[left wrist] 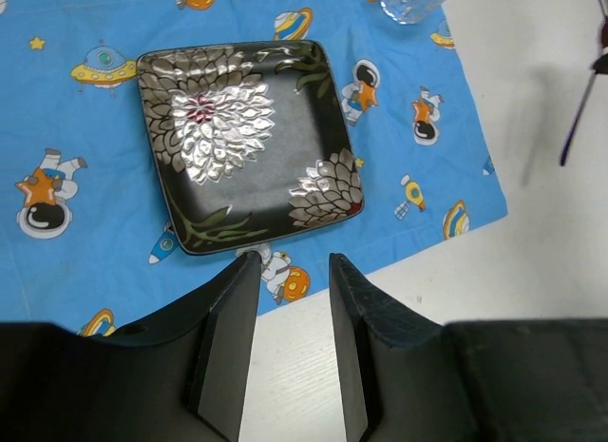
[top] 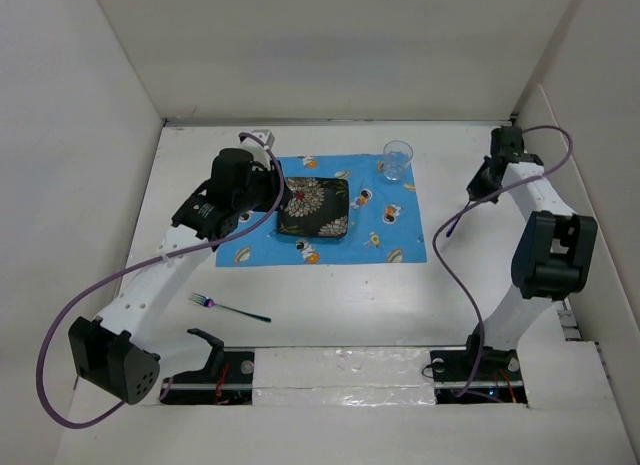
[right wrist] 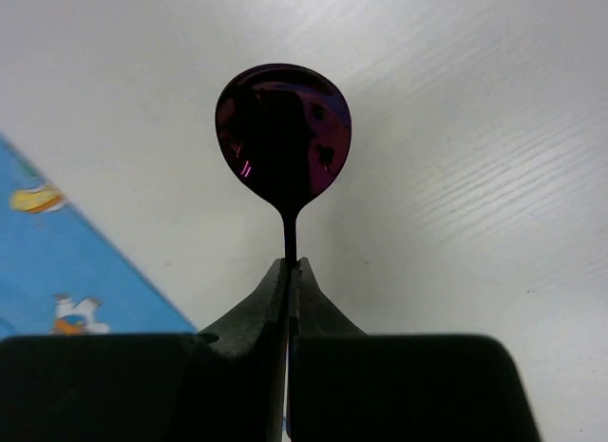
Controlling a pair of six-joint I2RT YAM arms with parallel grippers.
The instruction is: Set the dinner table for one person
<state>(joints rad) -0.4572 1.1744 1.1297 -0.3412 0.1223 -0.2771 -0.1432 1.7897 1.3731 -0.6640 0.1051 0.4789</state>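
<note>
The white dinner table (top: 340, 295) carries a blue cartoon-printed cloth (top: 385, 235). A black square plate (top: 314, 207) with a silver flower pattern lies on the cloth; it also shows in the left wrist view (left wrist: 247, 143). A clear glass (top: 397, 160) stands at the cloth's far right corner. A fork (top: 228, 306) lies on the bare table, near left. My left gripper (left wrist: 293, 263) is open and empty, just off the plate's edge, above the cloth's border. My right gripper (right wrist: 293, 263) is shut on a dark purple spoon (right wrist: 283, 138), held above bare table right of the cloth.
White wall panels enclose the table on the left, back and right. The right arm (top: 545, 250) stands close to the right wall. Purple cables loop from both arms. The cloth's corner (right wrist: 57, 271) shows at the left of the right wrist view.
</note>
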